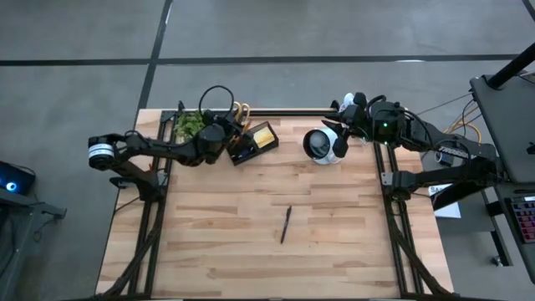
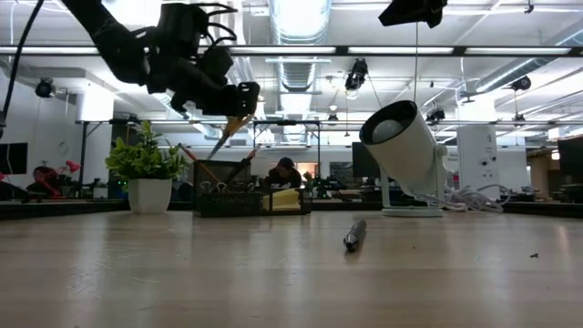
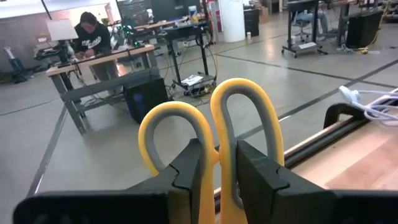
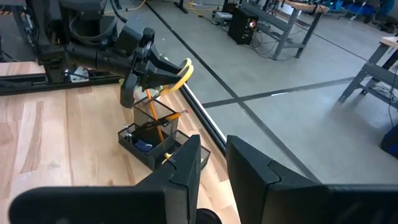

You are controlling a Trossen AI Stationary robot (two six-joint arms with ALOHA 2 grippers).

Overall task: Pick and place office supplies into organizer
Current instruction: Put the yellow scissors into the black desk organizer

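The scissors (image 3: 214, 134) sit pinched in our left gripper (image 3: 217, 177), its fingers closed narrowly on the yellow-orange handles where the two loops meet. The blades point down from the gripper into the tall rear compartment of the organizer (image 1: 251, 144), which stands directly beneath it at the far edge of the table (image 1: 251, 251). From the low view we judge the blades are partly inside, though how deep they reach is hard to tell. Orange pencils (image 4: 163, 119) lean in that same compartment, and the yellow sticky-note block (image 1: 264, 136) lies just beside the gripper, in the tray's outer section.

So the step in hand looks like the placing of the scissors. Next we would lower a little, spread the fingers, and lift straight up so the handles do not snag.

One dark pen (image 1: 285, 224) remains well away from the gripper, toward the near side of the table.

Our right gripper (image 4: 214, 171) waits near the white lamp (image 1: 322, 145), its fingers a little apart and holding nothing.
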